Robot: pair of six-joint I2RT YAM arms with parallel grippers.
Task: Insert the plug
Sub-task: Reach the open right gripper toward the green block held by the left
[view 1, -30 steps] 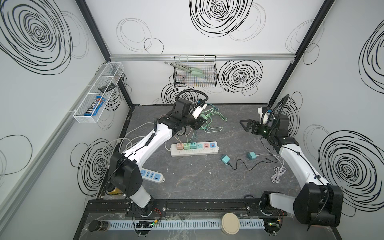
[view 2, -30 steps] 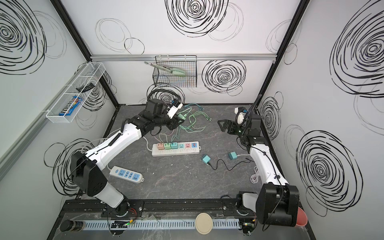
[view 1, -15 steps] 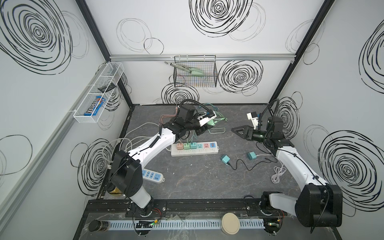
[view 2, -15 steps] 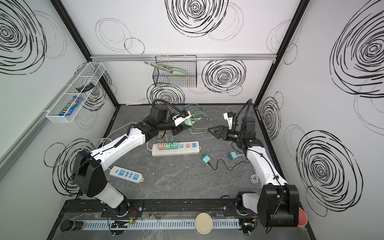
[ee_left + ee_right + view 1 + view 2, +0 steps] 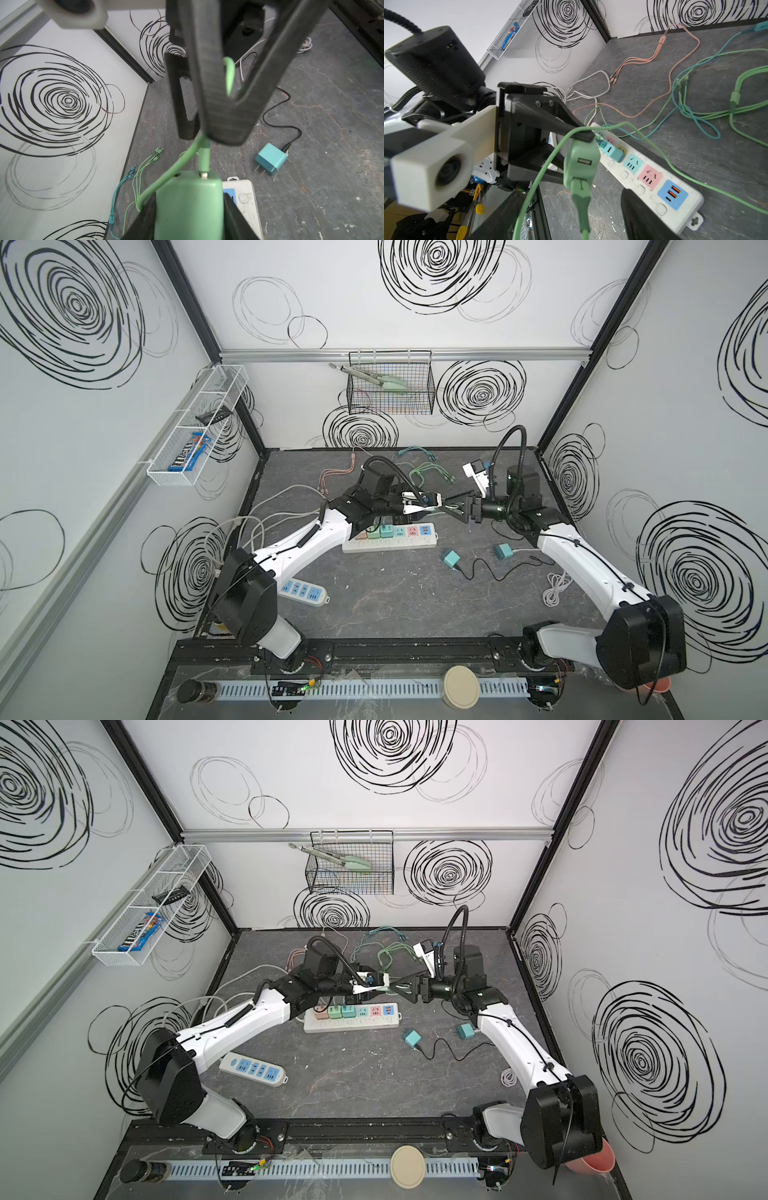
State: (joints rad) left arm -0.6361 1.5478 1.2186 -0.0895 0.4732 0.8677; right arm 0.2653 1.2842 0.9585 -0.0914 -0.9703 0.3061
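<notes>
Mint-green and boxy, the USB charger plug (image 5: 581,162) sits clamped between the black jaws of the left gripper (image 5: 571,155). It is held clear of the tabletop (image 5: 395,597), near the white power strip (image 5: 683,216). One of its USB ports is bare, and a matching green cable (image 5: 580,197) sits in the other. The right gripper (image 5: 224,124) faces it head-on, jaws straddling that cable. They do not pinch it.

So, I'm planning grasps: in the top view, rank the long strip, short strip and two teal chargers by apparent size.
In a top view:
1. long strip
2. short strip
3. black-cable charger and white-cable charger: alike, so tied.
</notes>
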